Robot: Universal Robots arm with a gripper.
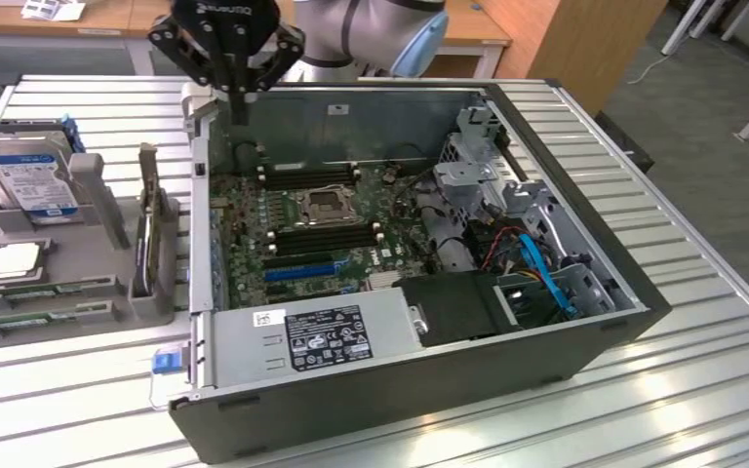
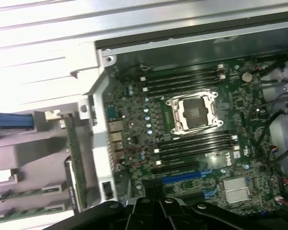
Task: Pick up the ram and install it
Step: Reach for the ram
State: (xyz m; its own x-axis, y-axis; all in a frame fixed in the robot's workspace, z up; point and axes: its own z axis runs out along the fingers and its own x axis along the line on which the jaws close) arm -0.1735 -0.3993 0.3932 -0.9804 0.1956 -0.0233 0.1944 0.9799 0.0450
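The ram [image 2: 75, 158] is a thin green stick standing on edge in a grey holder [image 1: 82, 263], just outside the open computer case [image 1: 206, 253], on the exterior view's left. In that view the dark upright strip is an expansion card. Two such ram sticks [image 1: 47, 291] sit in the holder's front. My gripper [image 1: 239, 109] hangs above the case's far corner, well above and beyond the ram, shut with nothing in it. On the motherboard, black memory slots [image 2: 194, 143] run on both sides of the processor socket [image 2: 192, 112].
A hard drive [image 1: 30, 180] stands at the holder's far end, with a processor chip [image 1: 17, 261] lying in front of it. Inside the case are a blue expansion slot [image 1: 303, 265], the power supply [image 1: 309, 336], drive cages and cables [image 1: 544, 273]. The slatted metal table [image 1: 687, 322] surrounds the case.
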